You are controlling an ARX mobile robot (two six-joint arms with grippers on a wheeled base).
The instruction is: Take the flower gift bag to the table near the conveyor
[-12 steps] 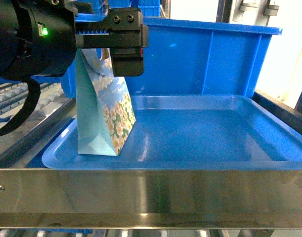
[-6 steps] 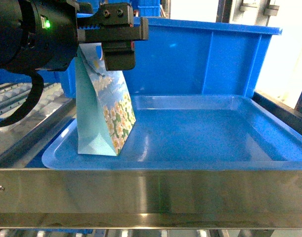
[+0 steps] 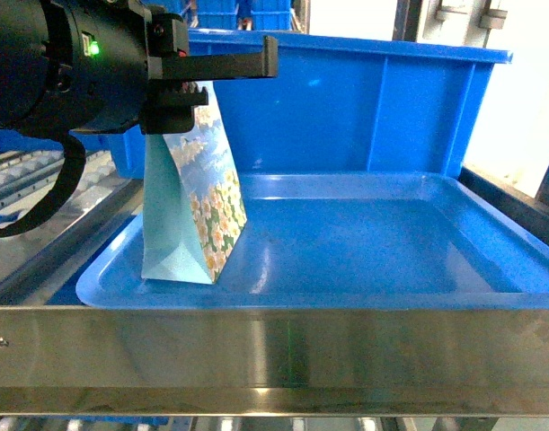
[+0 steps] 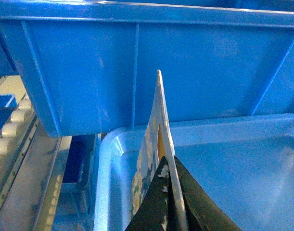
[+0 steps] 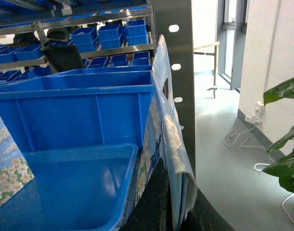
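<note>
Bag (image 3: 191,211): we log a paper gift bag, pale teal side panel, front printed with sky, clouds and yellow-white flowers.
Position: standing in the left end of a blue tray (image 3: 364,269).
Orientation: upright, long axis vertical, tapering toward the top.
Left gripper (image 4: 170,192): fingers pressed together on the bag's upper edge.
Right gripper (image 5: 178,204): we see it clamped on a second flowered bag (image 5: 168,130).

Blue plastic tray (image 3: 364,260) front and centre, shallow, glossy, rim resting behind a brushed steel rail (image 3: 274,359). Large blue bin (image 3: 382,108) directly behind the tray, wall ribbed. Past the bin: shelving with rows of small blue bins (image 5: 106,38). Perforated steel post (image 5: 173,72) right of the bin. Green plant (image 5: 284,144) and white floor cables (image 5: 243,139) farther right of that post.
</note>
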